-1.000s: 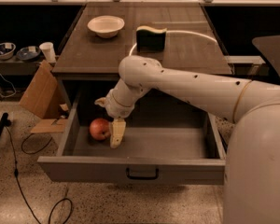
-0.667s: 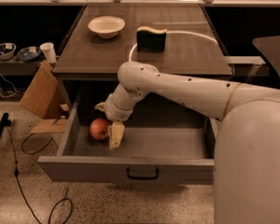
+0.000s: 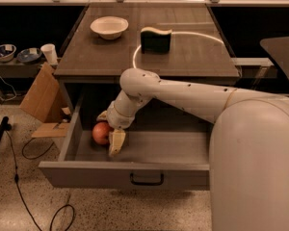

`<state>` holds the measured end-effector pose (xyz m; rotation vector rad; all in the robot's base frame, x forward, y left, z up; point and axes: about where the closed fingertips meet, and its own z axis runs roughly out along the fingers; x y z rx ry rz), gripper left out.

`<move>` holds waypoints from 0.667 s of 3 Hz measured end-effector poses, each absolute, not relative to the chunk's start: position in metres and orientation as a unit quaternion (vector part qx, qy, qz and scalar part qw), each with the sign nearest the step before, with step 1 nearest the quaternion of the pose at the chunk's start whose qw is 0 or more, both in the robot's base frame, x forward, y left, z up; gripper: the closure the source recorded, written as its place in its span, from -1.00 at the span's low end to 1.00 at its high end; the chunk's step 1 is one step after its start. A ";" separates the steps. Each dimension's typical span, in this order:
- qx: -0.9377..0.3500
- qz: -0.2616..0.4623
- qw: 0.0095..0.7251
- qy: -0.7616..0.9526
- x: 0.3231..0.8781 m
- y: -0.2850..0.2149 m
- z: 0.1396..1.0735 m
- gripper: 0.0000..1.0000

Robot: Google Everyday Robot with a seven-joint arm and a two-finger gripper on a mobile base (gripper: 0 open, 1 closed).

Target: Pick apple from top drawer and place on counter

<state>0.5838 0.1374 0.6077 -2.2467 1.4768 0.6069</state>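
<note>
Apple (image 3: 100, 133) lay at the left end of the open top drawer (image 3: 125, 173), on its grey floor. Its right side was partly hidden by the gripper (image 3: 111, 138), which hung just beside it; the gripper was spread, though whether it was closing could not be told. Behind, the dark wood-grain tabletop (image 3: 192, 57) carried a white bowl (image 3: 109, 27) and a dark sponge (image 3: 155, 40). Cardboard (image 3: 38, 97) leaned on the speckled floor (image 3: 19, 201).

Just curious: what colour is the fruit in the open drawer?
Red with a paler patch; the camera view shows the apple beside the gripper inside the top drawer.
</note>
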 end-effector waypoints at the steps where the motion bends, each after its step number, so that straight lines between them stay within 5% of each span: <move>1: -0.799 0.218 0.191 0.526 0.584 0.138 0.606 -0.23; 2: -0.783 0.201 0.224 0.545 0.580 0.120 0.620 0.39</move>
